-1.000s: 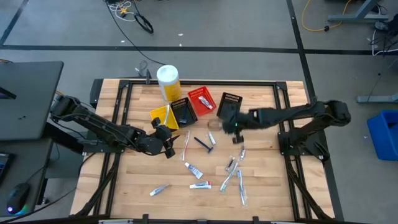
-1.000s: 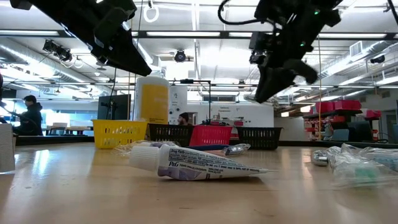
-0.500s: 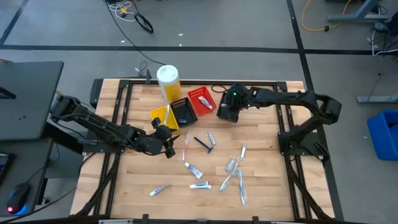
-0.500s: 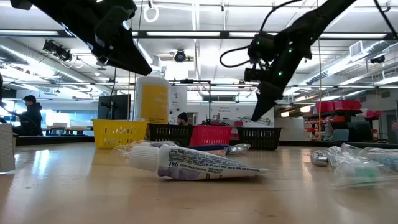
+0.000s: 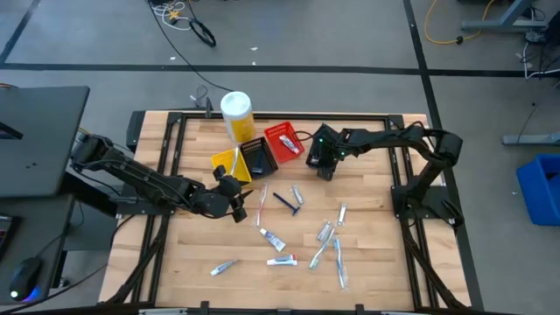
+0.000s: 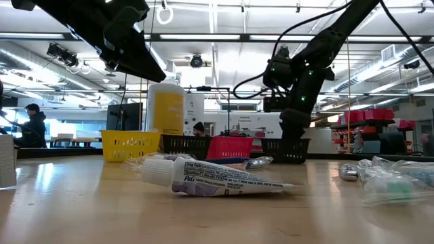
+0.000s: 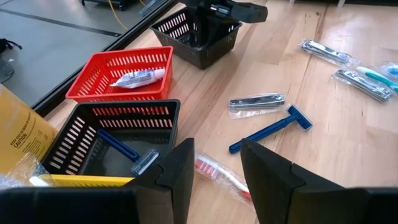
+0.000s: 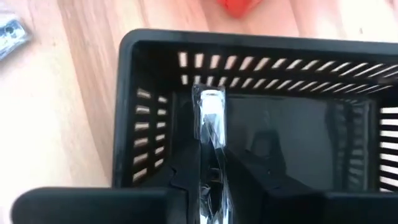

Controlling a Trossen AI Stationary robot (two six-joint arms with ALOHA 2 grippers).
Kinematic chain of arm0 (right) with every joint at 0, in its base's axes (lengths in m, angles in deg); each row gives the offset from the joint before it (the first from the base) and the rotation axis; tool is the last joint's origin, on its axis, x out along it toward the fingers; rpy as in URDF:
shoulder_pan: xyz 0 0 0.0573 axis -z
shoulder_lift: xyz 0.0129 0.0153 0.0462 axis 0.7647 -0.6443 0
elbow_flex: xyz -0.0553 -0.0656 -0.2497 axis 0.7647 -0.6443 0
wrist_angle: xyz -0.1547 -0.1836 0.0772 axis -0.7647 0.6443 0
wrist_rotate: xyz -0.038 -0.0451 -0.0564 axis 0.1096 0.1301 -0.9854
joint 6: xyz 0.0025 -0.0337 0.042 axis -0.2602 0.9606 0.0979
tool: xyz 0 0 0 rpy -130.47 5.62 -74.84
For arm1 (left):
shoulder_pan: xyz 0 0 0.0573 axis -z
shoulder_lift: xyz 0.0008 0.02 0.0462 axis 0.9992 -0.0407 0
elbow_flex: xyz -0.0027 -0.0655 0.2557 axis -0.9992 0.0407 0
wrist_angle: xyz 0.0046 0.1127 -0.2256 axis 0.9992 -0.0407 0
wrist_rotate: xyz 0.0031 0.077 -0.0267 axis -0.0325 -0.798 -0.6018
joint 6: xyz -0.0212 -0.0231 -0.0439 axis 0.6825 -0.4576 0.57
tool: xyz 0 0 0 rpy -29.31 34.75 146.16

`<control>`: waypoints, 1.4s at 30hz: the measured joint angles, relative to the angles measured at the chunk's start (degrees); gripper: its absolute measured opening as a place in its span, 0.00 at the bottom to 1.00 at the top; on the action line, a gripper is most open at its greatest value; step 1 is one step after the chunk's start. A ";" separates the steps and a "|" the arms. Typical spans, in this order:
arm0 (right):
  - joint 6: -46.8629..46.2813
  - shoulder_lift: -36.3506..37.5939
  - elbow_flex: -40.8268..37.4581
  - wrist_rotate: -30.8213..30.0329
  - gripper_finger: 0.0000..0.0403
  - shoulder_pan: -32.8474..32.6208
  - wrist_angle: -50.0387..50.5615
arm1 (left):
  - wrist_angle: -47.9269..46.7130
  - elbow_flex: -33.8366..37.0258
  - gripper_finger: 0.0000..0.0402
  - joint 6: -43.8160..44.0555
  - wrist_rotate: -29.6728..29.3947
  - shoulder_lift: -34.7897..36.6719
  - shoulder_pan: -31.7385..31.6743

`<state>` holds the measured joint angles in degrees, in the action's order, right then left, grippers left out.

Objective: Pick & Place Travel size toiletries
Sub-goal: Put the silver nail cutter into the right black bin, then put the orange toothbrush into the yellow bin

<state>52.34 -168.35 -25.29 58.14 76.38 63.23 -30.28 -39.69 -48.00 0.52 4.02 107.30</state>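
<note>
Right pincer (image 8: 211, 199): down inside black basket (image 8: 149, 81), pinching silvery packet (image 8: 210, 118).
Left pincer (image 7: 217, 168): spread, empty, hovered over counter (image 5: 367, 262).

"P&G" is printed on the white tube (image 6: 217, 179) (its smaller print is unreadable); "CAUTION" on the yellow canister (image 7: 22, 134).

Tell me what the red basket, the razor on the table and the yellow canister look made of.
Red basket: moulded plastic by the look, with slotted walls and an even, slightly glossy red.
Razor: apparently plastic, a one-piece solid blue handle and head; any blade is too small to tell.
Yellow canister: probably plastic or card, with a yellow printed label and a smooth white lid; its look leaves this open.
</note>
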 joint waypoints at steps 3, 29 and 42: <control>0.10 -0.13 0.00 -0.12 0.25 0.05 0.12 | -0.01 0.00 0.35 0.00 0.00 0.00 0.00; -6.95 14.15 0.02 -2.66 0.40 -7.50 5.05 | 1.03 0.00 0.35 3.64 2.03 0.00 -0.01; -7.71 15.78 0.02 7.50 0.40 -17.89 5.30 | 1.87 0.00 0.35 14.69 1.05 -0.02 -0.01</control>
<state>44.62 -152.57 -25.27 65.64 58.48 68.53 -28.41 -39.69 -33.31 1.58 4.00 107.29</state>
